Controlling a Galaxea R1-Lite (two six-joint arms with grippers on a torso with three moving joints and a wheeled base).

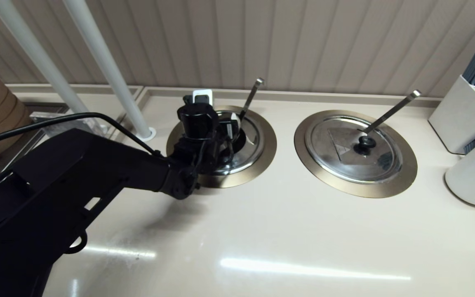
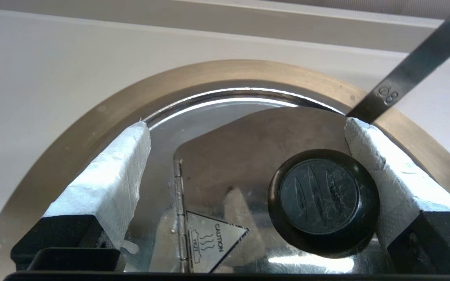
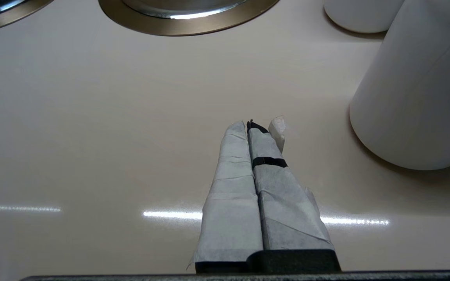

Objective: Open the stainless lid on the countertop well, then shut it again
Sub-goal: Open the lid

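The shiny round steel lid point(image 1: 255, 142) sits in the bronze-collared countertop well point(image 1: 269, 145), left of a twin collared well point(image 1: 303, 149) with its own lid point(image 1: 342, 153). A ladle handle point(image 1: 250, 96) rises from the left lid's rear. The left gripper point(image 2: 244, 125) hangs over that lid, spread fingers either side of its black knob point(image 2: 322, 201), one perhaps touching. White cylindrical containers point(image 1: 474, 173) stand far right. The right gripper point(image 3: 256, 125), fingers together, is above the beige countertop point(image 3: 92, 136) beside them.

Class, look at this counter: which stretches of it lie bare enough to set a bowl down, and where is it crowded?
Bare: the front counter, nearer than both bronze collars, and the strip between the left well and the right well. Crowded: the far right, with white containers and a utensil holder. The left claw hangs open over the stainless lid.
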